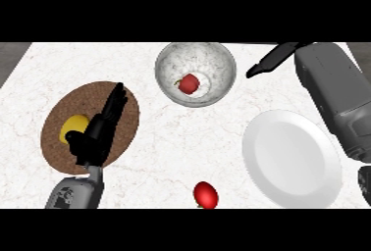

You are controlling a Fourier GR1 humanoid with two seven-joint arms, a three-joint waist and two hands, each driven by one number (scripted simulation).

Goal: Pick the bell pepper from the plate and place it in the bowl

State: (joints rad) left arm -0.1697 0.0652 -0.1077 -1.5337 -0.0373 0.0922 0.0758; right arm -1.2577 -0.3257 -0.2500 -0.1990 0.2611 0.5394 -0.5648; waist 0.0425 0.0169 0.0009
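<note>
A red bell pepper [190, 84] lies inside the speckled grey bowl [172, 62] at the counter's back middle. The white plate [290, 157] at the right holds nothing. My right hand [271, 59] hovers just right of the bowl's rim, fingers straight and pointing toward the bowl, holding nothing. Its grey forearm [337, 93] runs down along the plate's right side. My left hand [101, 128] rests open at the left, fingers up.
A round brown board [62, 110] lies under my left hand, with a yellow fruit [73, 125] on it partly hidden by the hand. A second red vegetable [206, 194] lies near the counter's front edge, left of the plate.
</note>
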